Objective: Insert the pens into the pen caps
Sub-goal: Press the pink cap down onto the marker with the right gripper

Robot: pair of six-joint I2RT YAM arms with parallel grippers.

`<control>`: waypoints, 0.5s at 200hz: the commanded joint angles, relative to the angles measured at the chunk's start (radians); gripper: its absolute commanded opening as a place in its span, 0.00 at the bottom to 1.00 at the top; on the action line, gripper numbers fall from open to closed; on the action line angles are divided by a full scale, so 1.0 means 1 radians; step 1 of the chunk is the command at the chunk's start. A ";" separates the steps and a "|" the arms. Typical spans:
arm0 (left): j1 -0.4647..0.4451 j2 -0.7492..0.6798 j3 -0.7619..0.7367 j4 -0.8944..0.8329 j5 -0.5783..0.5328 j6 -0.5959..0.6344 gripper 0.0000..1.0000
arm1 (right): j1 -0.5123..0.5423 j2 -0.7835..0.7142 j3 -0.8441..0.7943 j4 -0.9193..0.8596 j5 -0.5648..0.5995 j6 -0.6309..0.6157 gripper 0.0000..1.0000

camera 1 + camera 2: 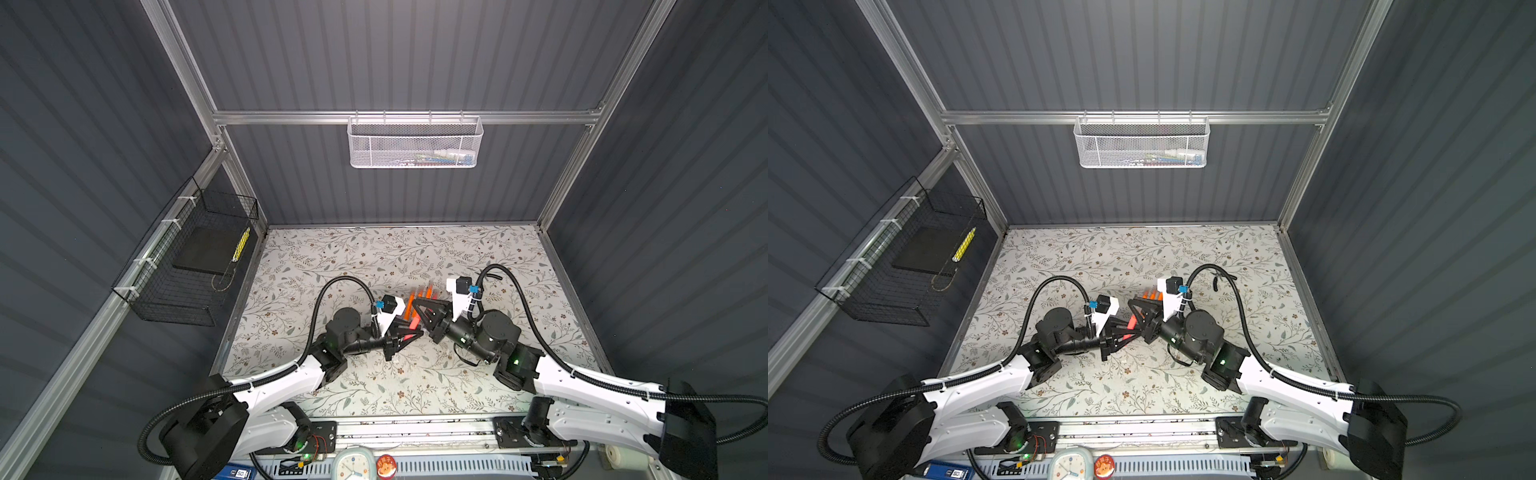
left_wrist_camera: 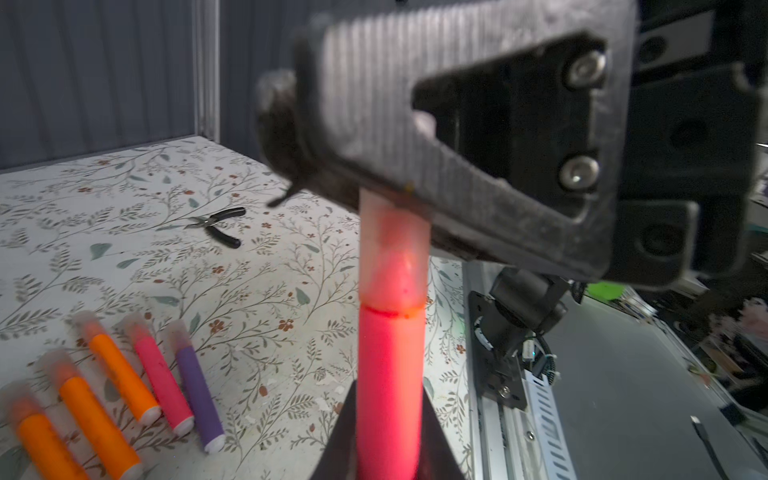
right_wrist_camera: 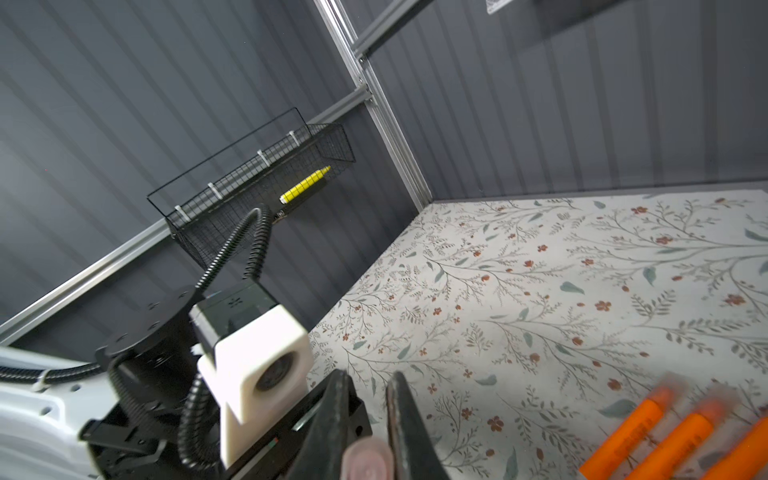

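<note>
Pinching a red-pink pen in my left gripper right now, jaws pressed tight on the barrel so the front half is poking out past the fingertips. My right gripper is squeezing down on the pen cap from the opposite end. The cap is that cloudy see-through kind. Its open rim is sitting right against the coloured barrel, and the pen's tip is showing faintly inside it. In both top views the two grippers are meeting nose to nose around the middle of the table.

Everything else is lying in a neat row on the table just beside us, on the back-wall side. That's three orange pens, a pink pen and a purple pen, side by side and each wearing a cap. Some black-handled pliers are lying well apart from them, further out on the table.

The table itself is wearing a pale cover with a leaf-and-flower print. Grey ribbed walls on an aluminium frame are boxing it in. A white mesh basket is hanging on the back wall. A black wire basket is hanging on the left one, holding a yellow marker.
</note>
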 commanded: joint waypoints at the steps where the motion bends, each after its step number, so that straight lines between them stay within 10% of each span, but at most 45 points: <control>1: 0.063 0.010 0.073 0.184 0.075 -0.040 0.00 | 0.048 -0.013 -0.056 -0.022 -0.164 -0.076 0.00; 47: 0.060 -0.048 0.102 -0.004 -0.354 0.092 0.00 | 0.144 0.045 0.008 -0.157 0.086 0.002 0.00; 100: 0.048 -0.101 0.086 0.017 -0.604 0.127 0.00 | 0.246 0.247 0.044 -0.077 0.231 0.136 0.00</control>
